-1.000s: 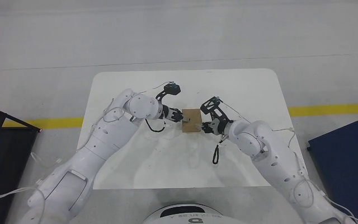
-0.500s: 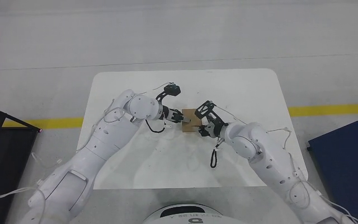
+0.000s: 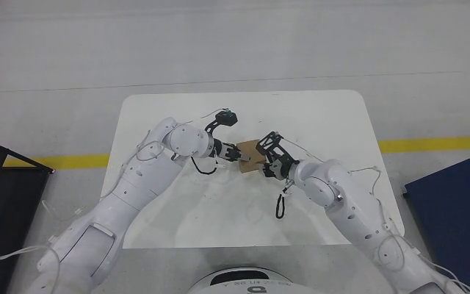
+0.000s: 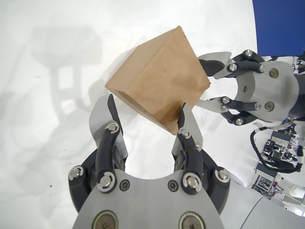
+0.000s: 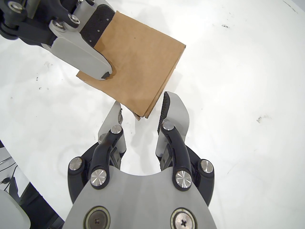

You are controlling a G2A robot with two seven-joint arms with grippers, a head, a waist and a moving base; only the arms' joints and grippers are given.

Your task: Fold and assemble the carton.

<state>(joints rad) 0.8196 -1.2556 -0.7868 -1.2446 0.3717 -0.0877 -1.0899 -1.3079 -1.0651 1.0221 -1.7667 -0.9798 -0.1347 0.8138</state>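
A small brown carton sits tilted near the middle of the white table. My left gripper holds one end of it. In the left wrist view its fingers press on both sides of the carton. My right gripper is at the opposite end and stands open. In the right wrist view a corner of the carton pokes between its fingers without being clamped. That view also has the left gripper on the carton's far end.
A black cable loop hangs from the right arm over the table's near part. A blue object stands on the floor to the right, a dark one to the left. Bare table surrounds the carton.
The right gripper has partly closed at the carton's end. The carton has turned from square-on to tilted. The left gripper has barely moved.
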